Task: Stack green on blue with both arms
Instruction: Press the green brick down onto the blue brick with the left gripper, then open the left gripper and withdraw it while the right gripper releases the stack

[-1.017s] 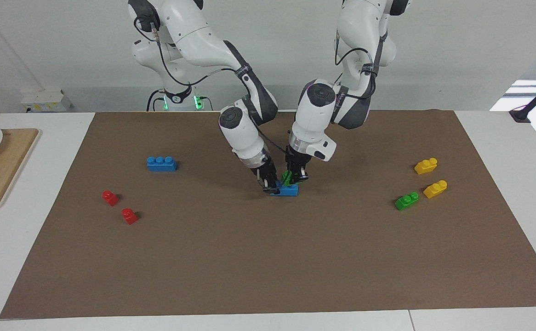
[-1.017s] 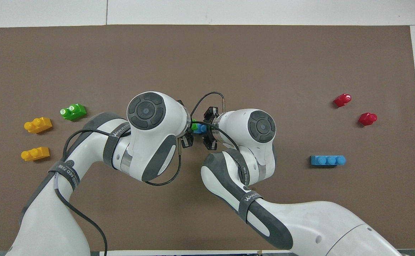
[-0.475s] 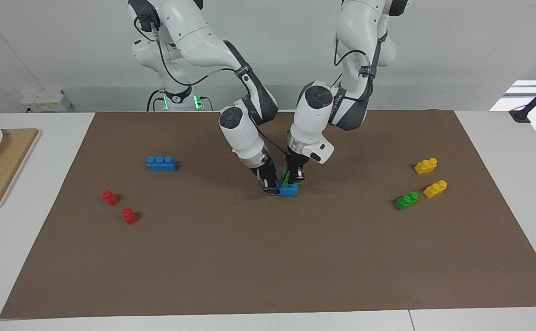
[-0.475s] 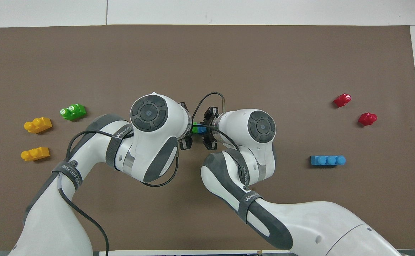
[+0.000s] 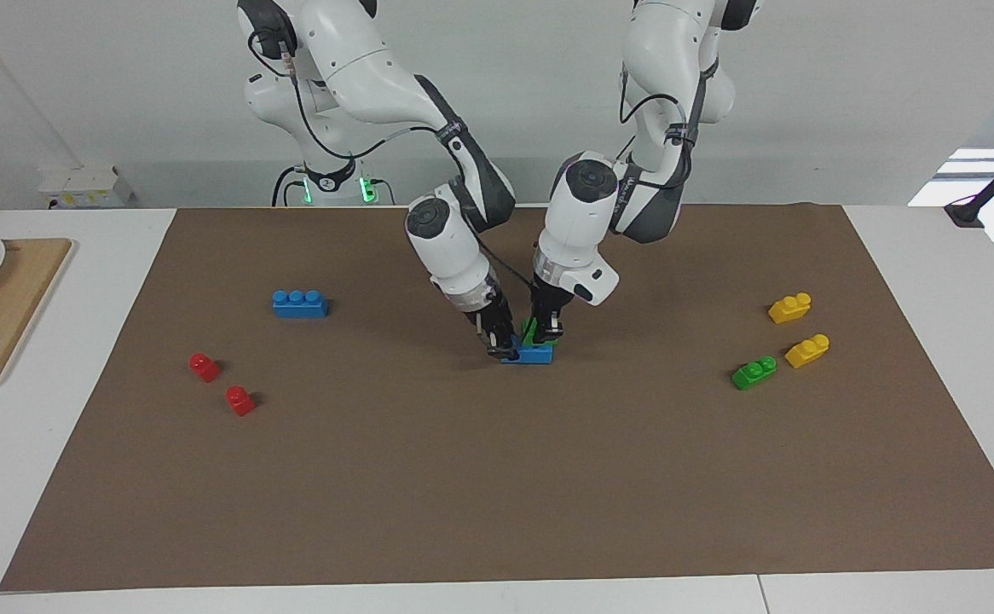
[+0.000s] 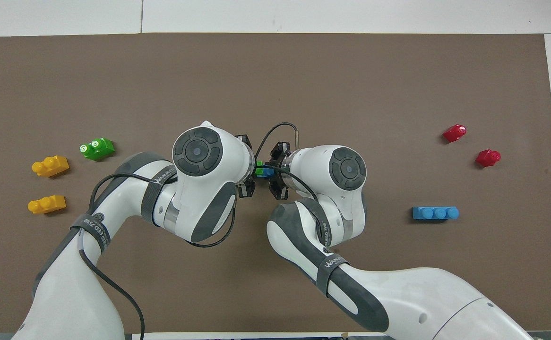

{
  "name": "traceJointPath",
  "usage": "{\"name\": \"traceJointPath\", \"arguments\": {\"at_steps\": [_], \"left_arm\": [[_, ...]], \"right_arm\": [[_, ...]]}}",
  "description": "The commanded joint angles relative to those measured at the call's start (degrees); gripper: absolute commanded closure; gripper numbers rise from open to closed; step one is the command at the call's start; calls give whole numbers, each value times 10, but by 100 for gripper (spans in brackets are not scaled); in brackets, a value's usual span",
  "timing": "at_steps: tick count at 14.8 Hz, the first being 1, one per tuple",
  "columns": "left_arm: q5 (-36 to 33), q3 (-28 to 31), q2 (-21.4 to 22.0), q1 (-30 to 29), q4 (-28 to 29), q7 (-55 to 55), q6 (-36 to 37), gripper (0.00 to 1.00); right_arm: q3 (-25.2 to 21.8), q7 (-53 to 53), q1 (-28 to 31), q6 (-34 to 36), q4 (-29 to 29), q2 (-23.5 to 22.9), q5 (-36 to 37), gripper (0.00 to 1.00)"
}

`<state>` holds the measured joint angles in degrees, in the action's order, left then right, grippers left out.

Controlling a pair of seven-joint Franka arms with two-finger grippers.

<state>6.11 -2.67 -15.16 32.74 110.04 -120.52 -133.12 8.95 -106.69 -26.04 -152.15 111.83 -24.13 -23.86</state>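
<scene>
At the middle of the brown mat [image 5: 497, 477], a green brick [image 5: 536, 333] is gripped by the left gripper [image 5: 546, 331] and set on the blue brick [image 5: 531, 354]; that blue brick's end is clamped by the right gripper [image 5: 501, 341]; a second blue brick [image 5: 300, 304] lies toward the right arm's end.

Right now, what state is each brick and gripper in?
Left gripper: shut on green brick, over blue brick.
Right gripper: shut on blue brick's end.
Green brick: tilted, resting on blue brick, not seated flat.
Blue brick: flat on mat.
Second blue brick: loose, studs up.
Second green brick: loose, untouched.
Yellow bricks: loose.
Red bricks: loose.
</scene>
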Motion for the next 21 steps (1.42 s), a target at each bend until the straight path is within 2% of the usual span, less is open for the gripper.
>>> {"name": "traceJointPath", "arguments": {"at_steps": [1,6,15,17,18,21], "left_arm": [[2,7,1,8,15,27,-19,100],[2,7,1,22,33,83,-21,100],[2,8,-21,17,32,76,-34,100],[2,8,-20,17,25,76,-22,36],[2,9,-20,17,18,75,-9,0],[2,13,-9,12,4,76,17,0]], "right_arm": [[-1,0,7,-32,16,-10,9,100],[-2,0,9,-33,16,-10,9,100],[-1,10,12,-40,24,-10,9,100],[-1,10,12,-40,24,-10,9,100],[-1,10,12,-40,23,-10,9,100],[-1,9,12,-40,22,-10,9,100]]}}
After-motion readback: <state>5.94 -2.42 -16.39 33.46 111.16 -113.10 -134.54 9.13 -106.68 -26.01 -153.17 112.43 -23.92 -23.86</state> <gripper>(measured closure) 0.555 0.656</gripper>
